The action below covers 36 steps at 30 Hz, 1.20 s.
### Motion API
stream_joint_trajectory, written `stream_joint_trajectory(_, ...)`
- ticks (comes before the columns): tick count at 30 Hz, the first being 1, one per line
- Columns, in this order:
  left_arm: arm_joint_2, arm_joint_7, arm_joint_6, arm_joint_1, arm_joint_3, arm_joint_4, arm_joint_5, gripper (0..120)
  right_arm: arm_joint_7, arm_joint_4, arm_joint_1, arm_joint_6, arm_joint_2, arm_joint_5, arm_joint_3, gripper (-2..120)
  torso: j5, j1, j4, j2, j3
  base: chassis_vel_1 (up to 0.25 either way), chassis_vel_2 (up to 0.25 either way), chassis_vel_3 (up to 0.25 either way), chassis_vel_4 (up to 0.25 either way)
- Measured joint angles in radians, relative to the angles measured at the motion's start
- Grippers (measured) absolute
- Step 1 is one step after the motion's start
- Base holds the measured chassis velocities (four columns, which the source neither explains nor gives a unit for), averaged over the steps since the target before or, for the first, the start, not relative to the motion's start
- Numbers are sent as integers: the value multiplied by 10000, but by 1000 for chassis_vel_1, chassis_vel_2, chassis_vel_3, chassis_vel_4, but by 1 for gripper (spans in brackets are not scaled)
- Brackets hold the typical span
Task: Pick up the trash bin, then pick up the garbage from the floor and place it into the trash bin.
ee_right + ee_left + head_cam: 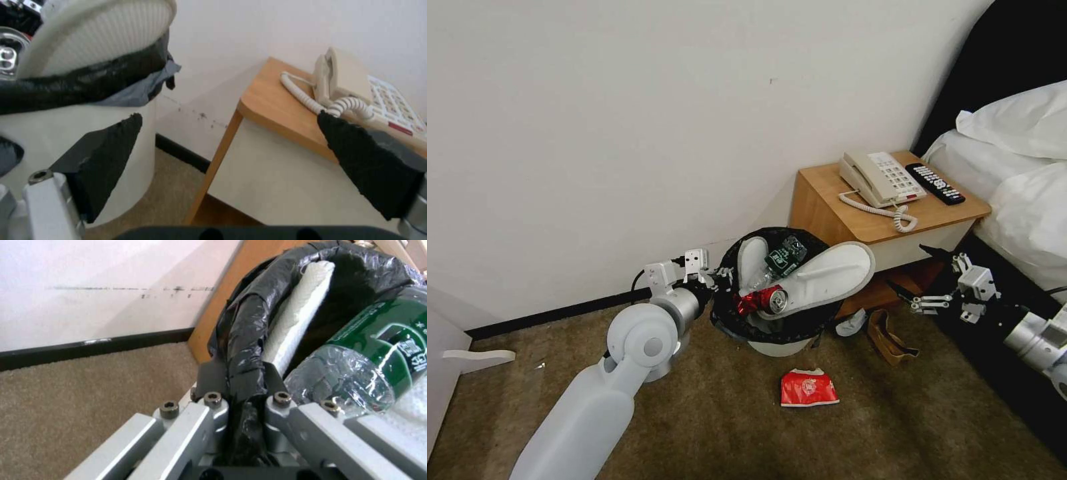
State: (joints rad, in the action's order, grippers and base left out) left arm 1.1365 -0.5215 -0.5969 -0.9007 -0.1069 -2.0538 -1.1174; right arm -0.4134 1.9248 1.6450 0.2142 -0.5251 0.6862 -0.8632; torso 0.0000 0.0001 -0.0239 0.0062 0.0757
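Gripping trash bin (780, 347) rim: left hand (242, 396); right hand (924, 283) released | nightstand (887, 220) beside

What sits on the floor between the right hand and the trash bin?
Head view: brown paper bag and a small white piece, between right hand and trash bin.

Black-lined white trash bin (774, 347); red cup (808, 389); beige-brown carpet (727, 427).

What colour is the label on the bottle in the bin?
Dark green with white print, on the clear bottle; the left wrist view shows it best.
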Motion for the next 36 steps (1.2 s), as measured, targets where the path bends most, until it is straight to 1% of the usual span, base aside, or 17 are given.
stream_joint_trajectory(11, -6, 0, 11, -58, -43, -47, 16, 4, -60, -588, 27, 87, -293, -419, 381, 100, 1, 0, 0, 0, 0, 0, 0, 0, 0)
stream_joint_trajectory(16, -2, 5, 16, -75, -74, -48, 22, 4, -86, -1232, -48, 250, -512, -850, 1002, 100, 1, -1, 0, 0, 0, 0, 0, 0, 0)
stream_joint_trajectory(19, -2, 6, 18, -76, -77, -51, 22, 4, -97, -1413, -70, 290, -580, -941, 1140, 100, 1, -1, 0, 0, 0, 0, 0, 0, 0)
stream_joint_trajectory(24, -24, 12, 23, -76, -87, -54, 19, 4, -111, -2207, -406, 371, -911, -1185, 1771, 100, 1, 0, 1, 1, 0, 0, 0, 0, 0)
stream_joint_trajectory(27, -25, 12, 25, -70, -86, -54, 17, 4, -110, -2444, -502, 382, -984, -1245, 1925, 100, 1, 0, 1, 0, 0, 0, 0, 0, 0)
stream_joint_trajectory(30, -18, 14, 28, -54, -57, -46, 17, 4, -105, -3050, -787, 419, -1172, -1375, 2307, 100, 1, 0, 0, 0, 0, 0, 0, 0, 0)
stream_joint_trajectory(36, -9, 18, 27, -34, -41, -24, 24, 4, -96, -3633, -1185, 454, -1451, -1467, 2741, 100, 0, -1, 1, 0, 0, 0, 0, 0, 0)
